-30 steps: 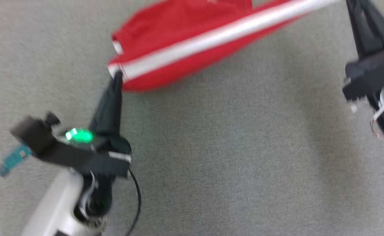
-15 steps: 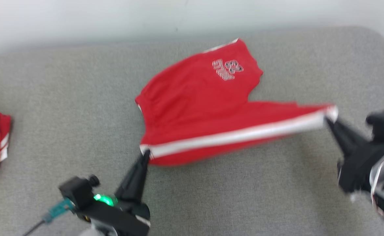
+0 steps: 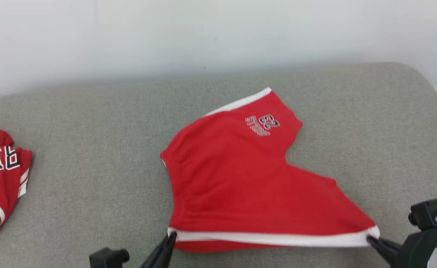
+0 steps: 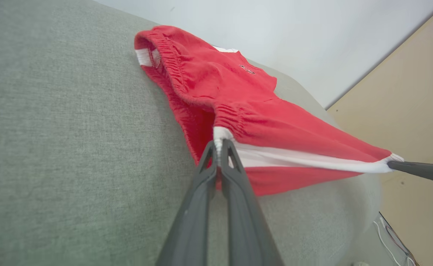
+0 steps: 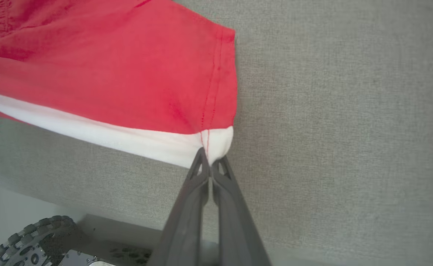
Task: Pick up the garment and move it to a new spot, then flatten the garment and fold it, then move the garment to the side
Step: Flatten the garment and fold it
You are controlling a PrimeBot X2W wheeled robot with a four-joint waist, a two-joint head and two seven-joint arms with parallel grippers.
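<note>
Along the bottom edge, the left gripper (image 3: 171, 236) and right gripper (image 3: 370, 239) are each clenching one striped corner of the red shorts (image 3: 248, 186).

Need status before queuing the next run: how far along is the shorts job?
Done: red shorts grasped, left gripper shut on the waistband corner, right gripper on the leg-hem corner. In hand: striped edge held taut between them, far leg lying on the grey cushion, so placing or flattening. Left: no fold visible; fold, then move aside.
</note>
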